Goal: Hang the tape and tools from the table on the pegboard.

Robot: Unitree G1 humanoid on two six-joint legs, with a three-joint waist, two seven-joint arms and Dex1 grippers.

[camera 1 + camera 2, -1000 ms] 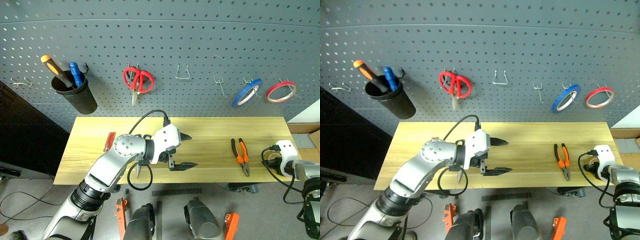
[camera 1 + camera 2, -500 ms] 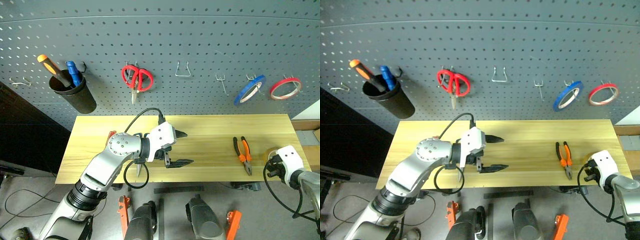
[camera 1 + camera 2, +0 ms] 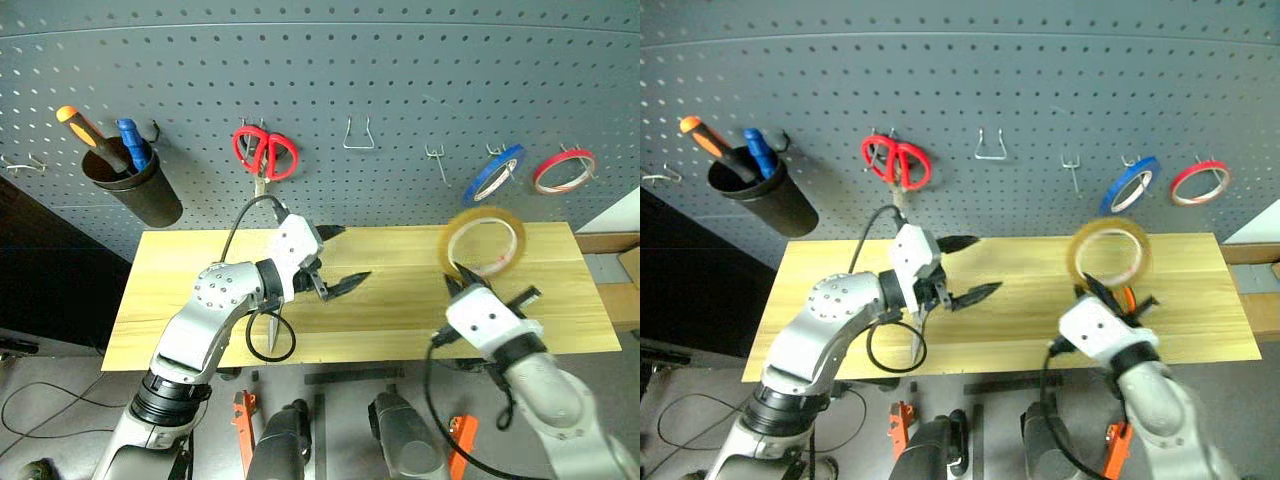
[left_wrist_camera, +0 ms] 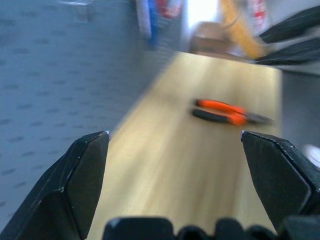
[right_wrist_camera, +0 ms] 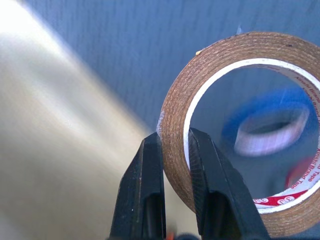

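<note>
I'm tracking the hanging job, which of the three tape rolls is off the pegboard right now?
The yellow-tan tape roll, pinched in the right end effector above the table; the blue roll and red roll hang on hooks.

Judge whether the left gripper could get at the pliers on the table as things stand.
Probably yes: the left gripper is open, the pliers lie ahead of it on bare table, but the right gripper, shut on the tape, hangs close by.

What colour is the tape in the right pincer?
Yellow-tan tape, white inner core; right wrist view.
</note>
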